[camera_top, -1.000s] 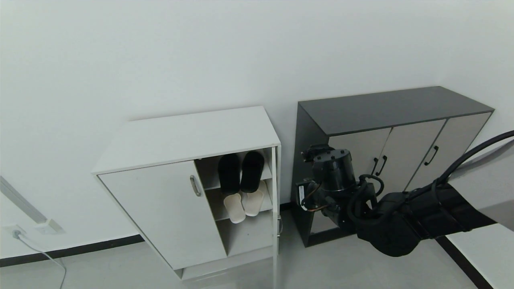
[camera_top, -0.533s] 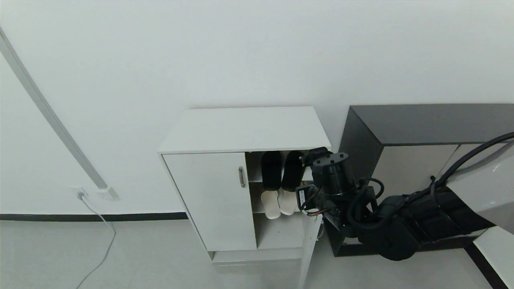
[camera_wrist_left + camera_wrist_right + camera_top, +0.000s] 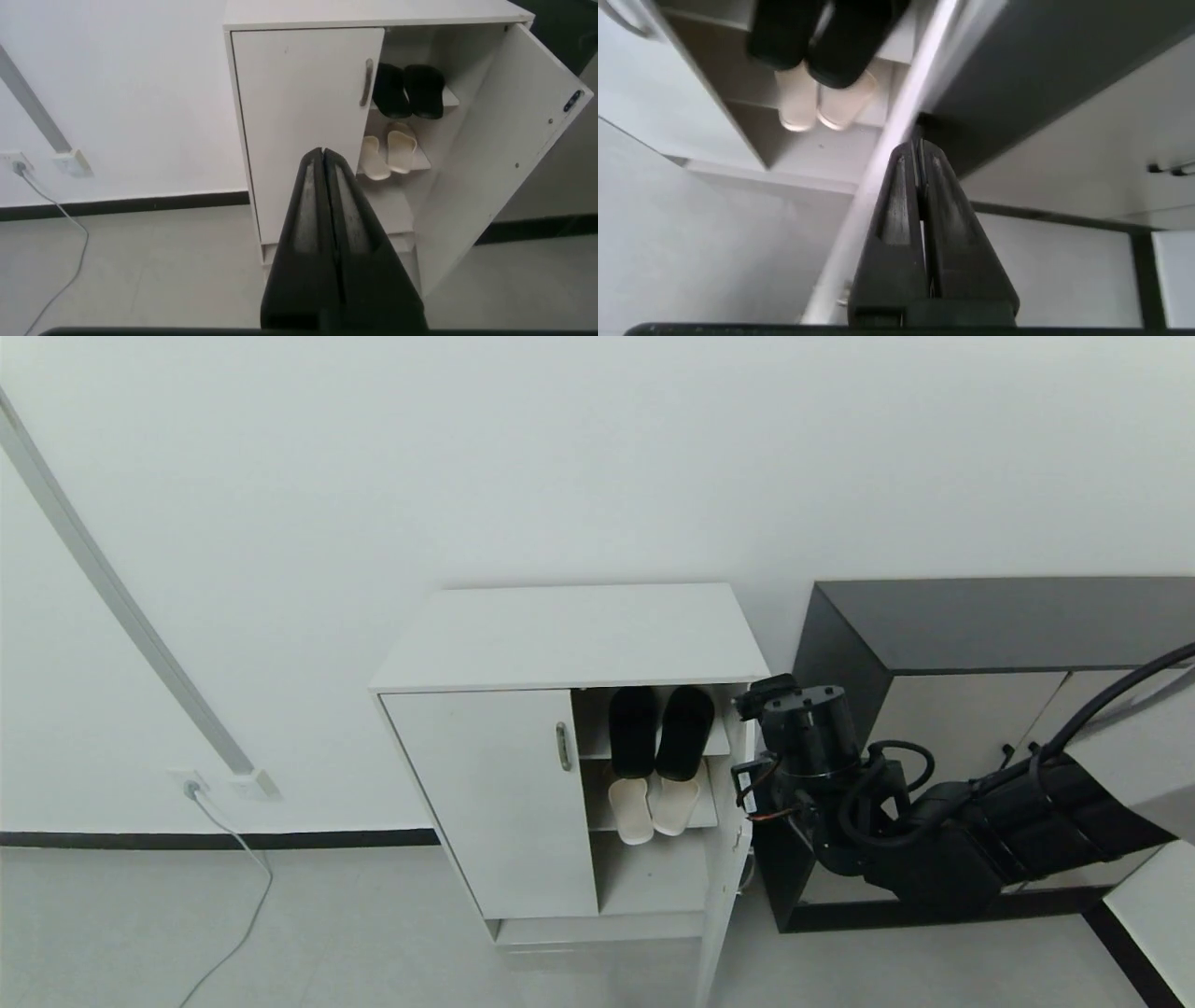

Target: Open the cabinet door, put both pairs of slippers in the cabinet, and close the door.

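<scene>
The white cabinet [image 3: 569,635] stands against the wall with its left door [image 3: 495,803] closed and its right door [image 3: 733,859] swung out. Black slippers [image 3: 658,733] lie on the top shelf and white slippers [image 3: 653,803] on the shelf below. My right arm [image 3: 808,747] hangs just outside the open door. In the right wrist view my right gripper [image 3: 920,149] is shut and empty, tips close to the door's edge [image 3: 878,205], with the black slippers [image 3: 822,37] and white slippers [image 3: 822,98] beyond. My left gripper [image 3: 323,159] is shut and empty, well back from the cabinet [image 3: 308,112].
A dark cabinet [image 3: 980,625] with grey doors stands right of the white one, close behind my right arm. A wall socket with a cable [image 3: 224,840] trails over the floor at the left. Bare floor lies before the cabinet.
The head camera swung, bringing the white cabinet to the middle. Since then my right arm moved slightly right.
</scene>
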{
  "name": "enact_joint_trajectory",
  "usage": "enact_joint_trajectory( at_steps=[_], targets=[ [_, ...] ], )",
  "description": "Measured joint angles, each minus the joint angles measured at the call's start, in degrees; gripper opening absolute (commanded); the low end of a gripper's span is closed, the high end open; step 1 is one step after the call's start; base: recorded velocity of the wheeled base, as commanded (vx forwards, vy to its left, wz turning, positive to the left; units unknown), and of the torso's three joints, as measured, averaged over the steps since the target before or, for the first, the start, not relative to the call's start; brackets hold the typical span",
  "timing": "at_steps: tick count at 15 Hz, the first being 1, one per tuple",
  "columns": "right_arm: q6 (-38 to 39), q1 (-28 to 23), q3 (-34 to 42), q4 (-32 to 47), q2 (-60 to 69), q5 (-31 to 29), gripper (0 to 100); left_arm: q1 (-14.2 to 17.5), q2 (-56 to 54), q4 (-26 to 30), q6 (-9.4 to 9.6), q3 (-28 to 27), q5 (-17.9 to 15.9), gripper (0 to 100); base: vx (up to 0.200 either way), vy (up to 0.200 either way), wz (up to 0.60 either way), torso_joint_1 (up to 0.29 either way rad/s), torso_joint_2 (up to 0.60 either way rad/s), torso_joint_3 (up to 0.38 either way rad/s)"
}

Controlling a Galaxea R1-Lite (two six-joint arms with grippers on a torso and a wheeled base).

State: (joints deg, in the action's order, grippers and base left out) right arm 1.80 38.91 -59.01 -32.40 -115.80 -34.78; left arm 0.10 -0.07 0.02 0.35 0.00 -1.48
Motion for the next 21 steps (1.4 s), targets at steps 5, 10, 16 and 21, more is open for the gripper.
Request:
enact_joint_trajectory(
  at_steps=[5, 10, 16, 21],
  targets=[
    [-0.11, -0.68, 0.65, 2.13, -1.23, 0.24, 0, -0.02, 0.0, -0.02, -0.02, 0.0, 0.02, 0, 0.0, 0.0, 0.0, 0.0, 0.0, 0.0],
    [2.33, -0.61, -0.3, 0.39, -3.61, 4.13, 0, -0.02, 0.0, -0.02, -0.02, 0.0, 0.02, 0, 0.0, 0.0, 0.0, 0.0, 0.0, 0.0],
    [13.35, 0.69, -4.1, -6.46, -5.01, 16.31, 0, -0.02, 0.0, -0.02, -0.02, 0.0, 0.0, 0, 0.0, 0.0, 0.0, 0.0, 0.0, 0.0],
    [11.76, -2.32, 2.05, -11.89, -2.95, 25.21, 0, 0.0, 0.0, -0.02, 0.22, 0.0, -0.02, 0, 0.04, 0.0, 0.0, 0.001, 0.0, 0.001]
  ],
)
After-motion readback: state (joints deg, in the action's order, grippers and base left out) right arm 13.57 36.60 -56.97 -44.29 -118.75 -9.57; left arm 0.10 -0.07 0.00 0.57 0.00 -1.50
